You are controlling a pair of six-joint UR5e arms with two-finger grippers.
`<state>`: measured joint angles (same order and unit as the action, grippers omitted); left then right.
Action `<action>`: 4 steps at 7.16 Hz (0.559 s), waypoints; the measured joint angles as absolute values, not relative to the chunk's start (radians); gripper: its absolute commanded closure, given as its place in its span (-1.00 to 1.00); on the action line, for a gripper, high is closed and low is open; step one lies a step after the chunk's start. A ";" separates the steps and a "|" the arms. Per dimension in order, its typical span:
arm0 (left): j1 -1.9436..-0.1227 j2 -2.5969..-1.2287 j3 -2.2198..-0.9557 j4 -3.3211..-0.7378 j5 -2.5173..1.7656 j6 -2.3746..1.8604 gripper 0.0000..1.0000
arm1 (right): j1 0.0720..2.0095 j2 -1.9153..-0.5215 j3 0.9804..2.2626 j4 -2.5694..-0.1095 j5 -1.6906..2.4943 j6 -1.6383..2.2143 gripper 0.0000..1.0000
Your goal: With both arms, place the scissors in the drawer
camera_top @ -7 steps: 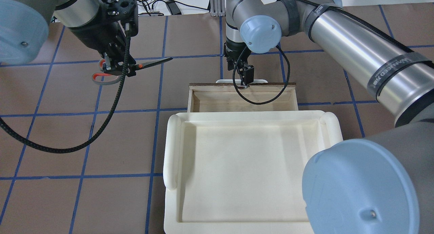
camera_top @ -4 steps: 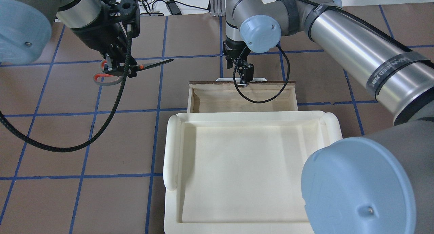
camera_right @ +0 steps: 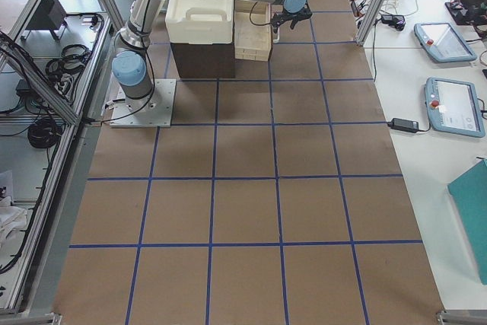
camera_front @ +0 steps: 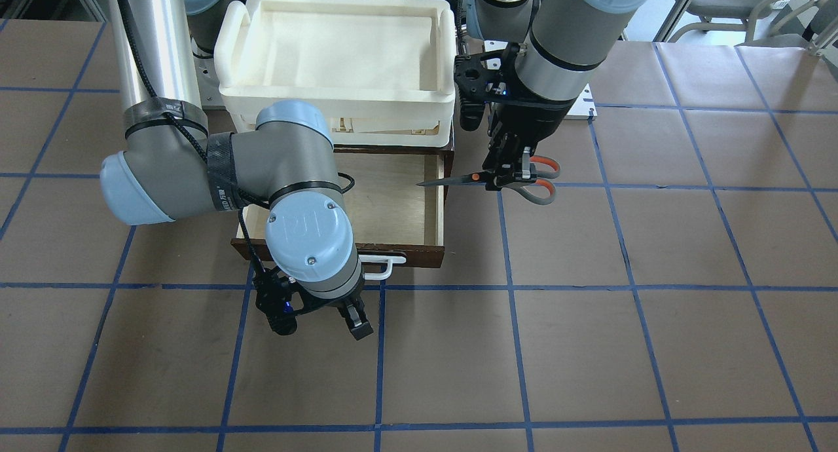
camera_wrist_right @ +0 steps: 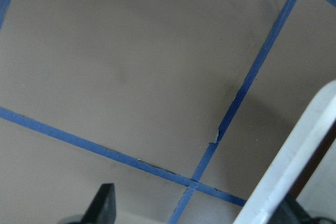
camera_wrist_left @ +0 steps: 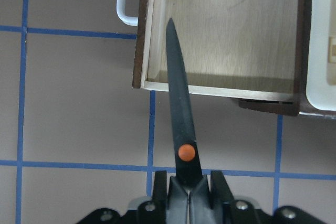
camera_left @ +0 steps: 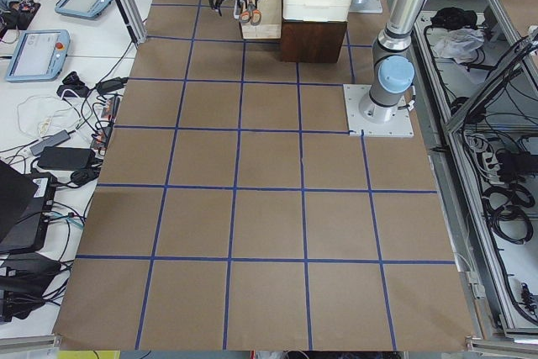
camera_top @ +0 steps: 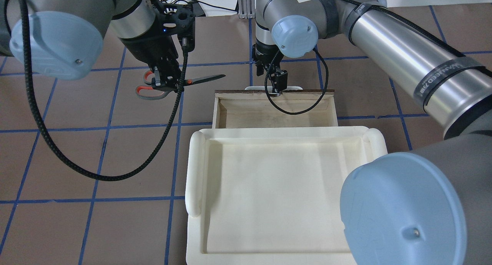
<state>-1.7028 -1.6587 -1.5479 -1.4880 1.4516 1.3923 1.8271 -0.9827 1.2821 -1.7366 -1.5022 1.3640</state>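
The left tool (camera_top: 168, 82), clamped on the scissors (camera_top: 203, 79) just behind their orange pivot (camera_wrist_left: 186, 152), holds them level and blades-first. The tip is just over the side wall (camera_wrist_left: 210, 88) of the open drawer (camera_top: 238, 117), an approach that looks meant to lay them flat inside. The right tool (camera_front: 324, 321), fingers apart and gripping nothing, hangs just off the drawer's white handle (camera_front: 396, 260), apparently clear of the drop yet placed to push the front shut.
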 measured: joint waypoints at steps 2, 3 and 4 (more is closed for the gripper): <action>-1.742 -1.665 -1.547 -1.470 1.452 1.374 1.00 | 1.827 -1.019 1.287 -1.729 -1.506 1.369 -1.00; -1.756 -1.670 -1.548 -1.465 1.453 1.354 1.00 | 1.826 -1.035 1.286 -1.726 -1.506 1.370 -1.00; -1.774 -1.683 -1.549 -1.447 1.452 1.328 1.00 | 1.818 -1.056 1.286 -1.720 -1.509 1.339 -1.00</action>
<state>-1.7745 -1.6833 -1.5487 -1.4468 1.4523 1.3283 1.8178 -1.0563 1.2855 -1.7204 -1.5095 1.3386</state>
